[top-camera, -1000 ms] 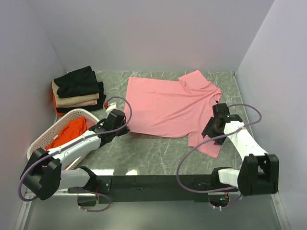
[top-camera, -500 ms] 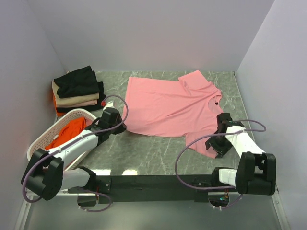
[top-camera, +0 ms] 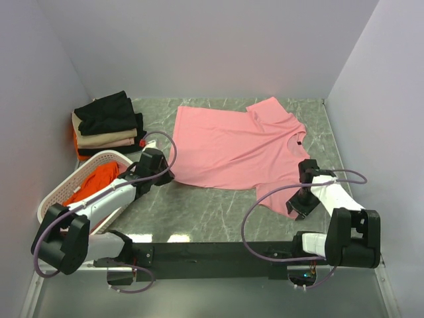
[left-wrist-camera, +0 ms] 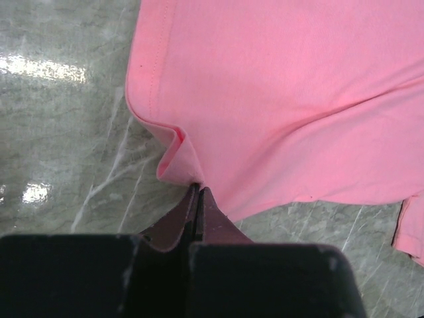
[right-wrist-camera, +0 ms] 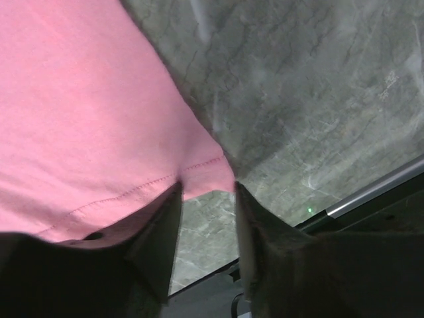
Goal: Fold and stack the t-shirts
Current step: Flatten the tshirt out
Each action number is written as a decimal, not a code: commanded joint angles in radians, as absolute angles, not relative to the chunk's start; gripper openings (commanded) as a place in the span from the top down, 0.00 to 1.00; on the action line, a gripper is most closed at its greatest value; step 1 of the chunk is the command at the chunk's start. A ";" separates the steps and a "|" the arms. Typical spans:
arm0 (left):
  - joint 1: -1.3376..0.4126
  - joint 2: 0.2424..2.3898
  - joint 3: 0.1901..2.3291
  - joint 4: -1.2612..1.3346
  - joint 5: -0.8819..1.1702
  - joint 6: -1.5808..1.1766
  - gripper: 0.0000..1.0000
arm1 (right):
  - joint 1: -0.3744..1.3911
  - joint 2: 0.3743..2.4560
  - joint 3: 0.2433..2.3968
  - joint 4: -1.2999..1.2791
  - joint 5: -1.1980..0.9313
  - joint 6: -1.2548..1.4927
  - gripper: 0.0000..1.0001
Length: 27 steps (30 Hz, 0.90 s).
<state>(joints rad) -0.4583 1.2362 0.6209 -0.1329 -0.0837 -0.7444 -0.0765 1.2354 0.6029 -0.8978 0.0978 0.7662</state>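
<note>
The light pink short-sleeved cloth t-shirt (top-camera: pixel 228 149) lies spread flat on the grey-green marbled table (top-camera: pixel 199 209). Its weave is soft and matte with stitched hems, while the slab under it looks glossy and slick. The left gripper (left-wrist-camera: pixel 199 193) has its fingers pressed together on the near left hem corner, where the cloth puckers into a small ridge. How much fabric they have caught is hidden, probably only the hem edge. The right gripper (right-wrist-camera: pixel 205 199) has its fingers spread, straddling the tip of the near sleeve without clamping it.

Such thin bites could slip free on lifting. One corner rising ahead of the other would also drag the shirt askew and wrinkle the fold.

A stack of folded black and beige shirts (top-camera: pixel 106 122) sits far left, beside a white perforated plastic basket (top-camera: pixel 66 177) holding an orange-red shirt (top-camera: pixel 96 182)
</note>
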 commanded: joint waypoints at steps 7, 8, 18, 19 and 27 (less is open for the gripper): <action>-0.448 1.193 0.630 -0.127 -0.086 -0.733 0.99 | -0.025 1.293 0.606 -0.877 0.150 0.798 0.71; -0.446 1.192 0.630 -0.129 -0.084 -0.733 0.99 | -0.005 1.304 0.612 -0.882 0.158 0.801 0.74; -0.443 1.175 0.624 -0.137 -0.091 -0.735 1.00 | 0.066 1.290 0.623 -0.894 0.209 0.831 1.00; -0.443 1.174 0.626 -0.135 -0.086 -0.733 0.99 | 0.072 1.276 0.630 -0.903 0.216 0.831 1.00; -0.442 1.178 0.624 -0.138 -0.100 -0.736 1.00 | 0.081 1.082 0.678 -0.946 0.225 0.839 1.00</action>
<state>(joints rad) -0.4465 1.1992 0.6209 -0.1452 -0.0868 -0.7448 0.0727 1.1633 0.6315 -0.9165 0.1875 0.8185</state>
